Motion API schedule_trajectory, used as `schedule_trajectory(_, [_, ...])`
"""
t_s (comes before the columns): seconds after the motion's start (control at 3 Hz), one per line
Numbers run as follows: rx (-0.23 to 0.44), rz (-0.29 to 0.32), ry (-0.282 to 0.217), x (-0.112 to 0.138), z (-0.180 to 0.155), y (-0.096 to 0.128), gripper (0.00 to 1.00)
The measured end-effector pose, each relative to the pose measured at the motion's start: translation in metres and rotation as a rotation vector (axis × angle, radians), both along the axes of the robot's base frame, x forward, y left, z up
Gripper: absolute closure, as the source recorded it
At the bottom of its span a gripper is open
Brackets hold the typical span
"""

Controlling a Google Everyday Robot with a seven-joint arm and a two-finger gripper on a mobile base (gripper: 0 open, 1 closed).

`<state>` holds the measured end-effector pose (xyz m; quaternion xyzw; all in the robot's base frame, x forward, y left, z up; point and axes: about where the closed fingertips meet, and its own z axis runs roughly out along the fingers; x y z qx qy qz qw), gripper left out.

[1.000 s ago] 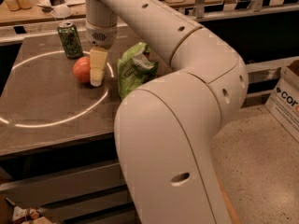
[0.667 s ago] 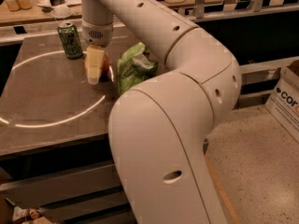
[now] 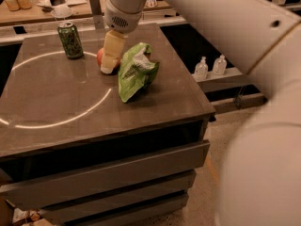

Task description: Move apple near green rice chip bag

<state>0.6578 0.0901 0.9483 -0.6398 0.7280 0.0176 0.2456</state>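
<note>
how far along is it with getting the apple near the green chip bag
Looks nearly done: the apple is close to the green rice chip bag. The hand is above the apple, hiding part of it. Left: back the hand away.

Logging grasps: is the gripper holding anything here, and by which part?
Cannot tell. The gripper sits over the apple, hiding most of it, beside the green rice chip bag.

The single camera is looking down over the arm (image 3: 225,18) at the table (image 3: 70,102) — fairly near — with the gripper (image 3: 108,68) hanging toward 11 o'clock.
</note>
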Motion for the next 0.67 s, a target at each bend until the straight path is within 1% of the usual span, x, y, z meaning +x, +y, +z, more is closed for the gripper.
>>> schedule_trajectory(0.33, [0.095, -0.104, -0.155, -0.047, 0.054, -0.027, 0.0])
schedule_trajectory(0.67, [0.122, -0.115, -0.248, -0.079, 0.079, -0.036, 0.0])
